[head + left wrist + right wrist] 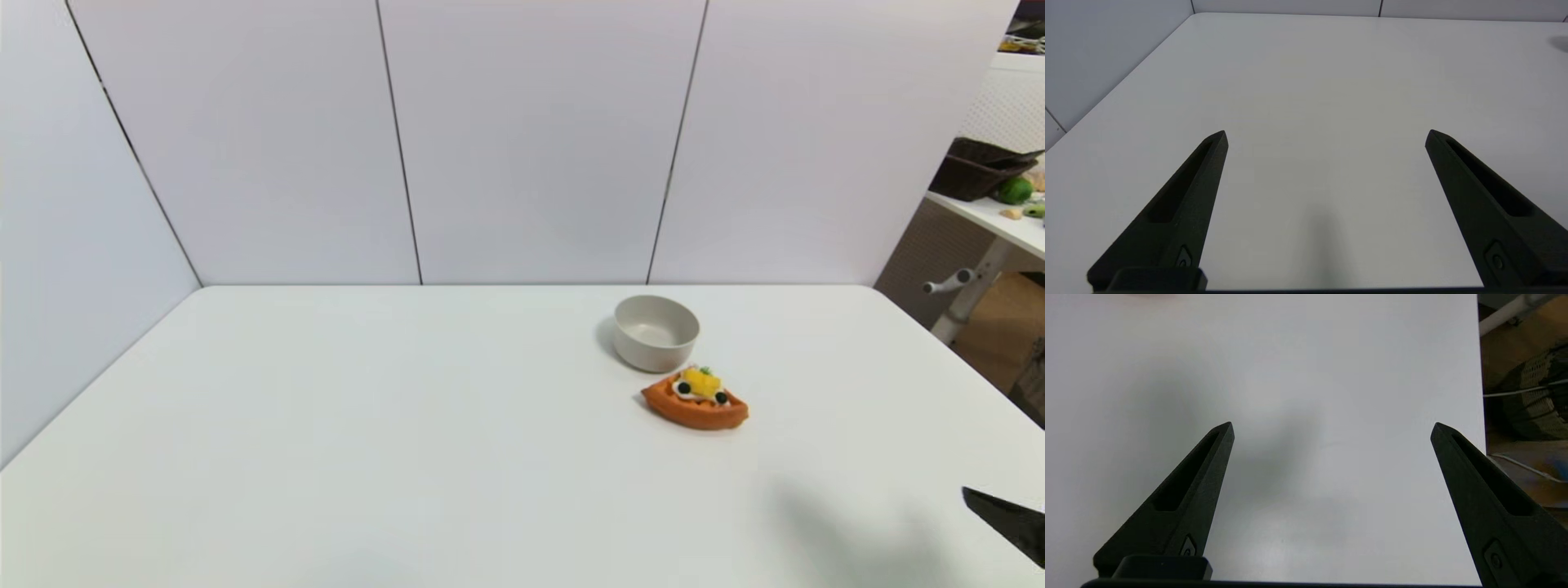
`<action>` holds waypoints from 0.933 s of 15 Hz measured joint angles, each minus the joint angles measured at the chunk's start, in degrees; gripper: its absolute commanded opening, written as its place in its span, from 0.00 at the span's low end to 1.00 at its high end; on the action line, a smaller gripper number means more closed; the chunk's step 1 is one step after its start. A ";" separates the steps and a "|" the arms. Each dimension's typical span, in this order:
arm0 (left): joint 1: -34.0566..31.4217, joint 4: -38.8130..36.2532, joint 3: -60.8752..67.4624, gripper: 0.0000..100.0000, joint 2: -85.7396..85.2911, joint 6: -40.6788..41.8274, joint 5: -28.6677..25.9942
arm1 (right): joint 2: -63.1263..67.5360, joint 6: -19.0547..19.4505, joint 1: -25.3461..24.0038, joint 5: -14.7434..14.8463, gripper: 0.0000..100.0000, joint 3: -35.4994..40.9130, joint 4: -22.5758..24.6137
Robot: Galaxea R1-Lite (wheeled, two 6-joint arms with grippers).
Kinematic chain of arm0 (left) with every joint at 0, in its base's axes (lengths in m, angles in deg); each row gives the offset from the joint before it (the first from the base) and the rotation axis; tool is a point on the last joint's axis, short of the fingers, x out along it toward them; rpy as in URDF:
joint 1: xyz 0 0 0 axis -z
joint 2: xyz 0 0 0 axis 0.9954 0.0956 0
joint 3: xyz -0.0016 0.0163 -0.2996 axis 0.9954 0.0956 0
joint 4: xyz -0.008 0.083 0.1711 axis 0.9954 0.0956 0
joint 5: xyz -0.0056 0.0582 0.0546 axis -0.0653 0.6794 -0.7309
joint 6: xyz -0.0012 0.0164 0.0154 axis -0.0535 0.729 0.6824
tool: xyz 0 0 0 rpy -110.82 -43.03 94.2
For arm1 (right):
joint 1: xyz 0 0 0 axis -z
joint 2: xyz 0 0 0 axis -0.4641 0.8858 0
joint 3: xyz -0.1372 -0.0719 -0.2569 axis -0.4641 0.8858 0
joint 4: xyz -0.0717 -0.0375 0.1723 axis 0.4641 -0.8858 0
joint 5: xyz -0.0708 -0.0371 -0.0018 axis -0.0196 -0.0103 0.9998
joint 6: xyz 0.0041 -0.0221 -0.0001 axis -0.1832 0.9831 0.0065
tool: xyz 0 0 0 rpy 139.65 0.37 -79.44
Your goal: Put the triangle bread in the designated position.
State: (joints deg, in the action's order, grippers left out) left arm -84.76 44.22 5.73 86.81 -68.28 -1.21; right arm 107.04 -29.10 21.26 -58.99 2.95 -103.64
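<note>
The triangle bread (695,401), an orange-brown waffle wedge with white cream, a yellow chunk, black dots and a green bit, lies flat on the white table (367,425) right of centre. Just behind it stands a plain grey-white bowl (655,331), apart from it by a small gap. Only one dark fingertip (1008,521) of my right arm shows in the head view, at the lower right edge, well short of the bread. The right gripper (1331,428) is open over bare table near the right edge. My left gripper (1326,135) is open above bare table; neither wrist view shows the bread.
White wall panels (531,139) close off the back and left of the table. Past the table's right edge stand another table with a dark basket (976,167) and green items, and cables and netting on the floor (1531,400).
</note>
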 measured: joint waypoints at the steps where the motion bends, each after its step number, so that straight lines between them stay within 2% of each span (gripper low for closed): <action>1: 0.00 -0.02 0.00 1.00 0.00 0.00 0.02 | -5.19 -0.94 1.18 0.06 1.00 3.22 0.26; 4: 0.00 -0.05 0.00 1.00 0.00 -0.02 0.02 | -20.65 -3.04 3.78 -1.21 1.00 14.88 2.68; 5: 0.00 -0.02 0.00 1.00 0.00 -0.02 0.00 | -25.83 -3.71 4.38 -3.28 1.00 18.43 4.36; 8: 0.00 0.02 0.00 1.00 0.00 -0.02 0.00 | -38.90 -7.01 5.71 -12.84 1.00 25.33 8.27; 9: 0.00 0.02 0.00 1.00 0.00 -0.02 0.00 | -41.96 -7.83 5.97 -14.37 1.00 26.73 9.59; 11: 0.00 0.02 0.00 1.00 0.00 -0.02 0.02 | -45.57 -9.22 6.23 -15.40 1.00 28.94 14.38; 14: 0.00 -0.07 0.00 1.00 0.00 -0.02 0.02 | -47.62 -11.69 6.31 -14.79 1.00 29.83 14.58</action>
State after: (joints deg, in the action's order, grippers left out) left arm -84.76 44.15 5.73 86.81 -68.30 -1.19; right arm 59.42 -40.79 27.58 -73.78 32.78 -89.06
